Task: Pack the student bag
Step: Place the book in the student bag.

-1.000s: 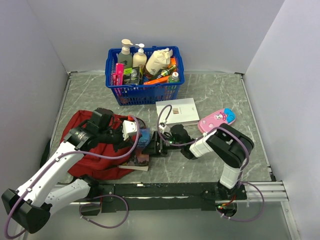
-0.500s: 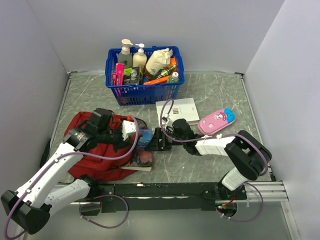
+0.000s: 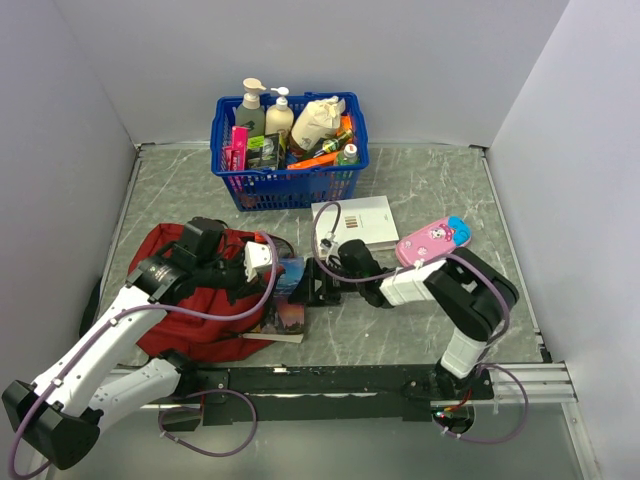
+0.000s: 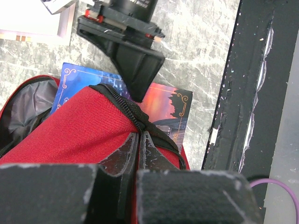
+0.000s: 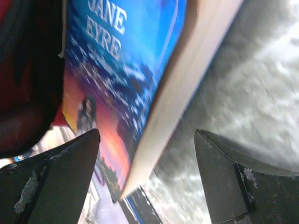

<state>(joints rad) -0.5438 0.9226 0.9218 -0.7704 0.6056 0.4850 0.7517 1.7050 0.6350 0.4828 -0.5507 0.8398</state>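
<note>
Book (image 4: 163, 105) half into the student bag (image 4: 70, 126), mouth pinched up for you

Nearest you, your left fingers (image 4: 138, 154) were clamped shut on the bag's zipper edge. The bag lay at the left of the bench (image 3: 420, 190), its grey-lined mouth facing right. The book lay flat, one end seemingly tucked under that edge and the rest out on the bench. Your right fingers (image 3: 312, 288) stood wide apart and held nothing, with the book's free edge just ahead. To do this well, I'd judge you should hold the edge high and push low, straight along the cover. Beyond lay a white book (image 3: 365, 222), a pink case (image 3: 433, 240) and the blue basket (image 3: 290, 180)
</note>
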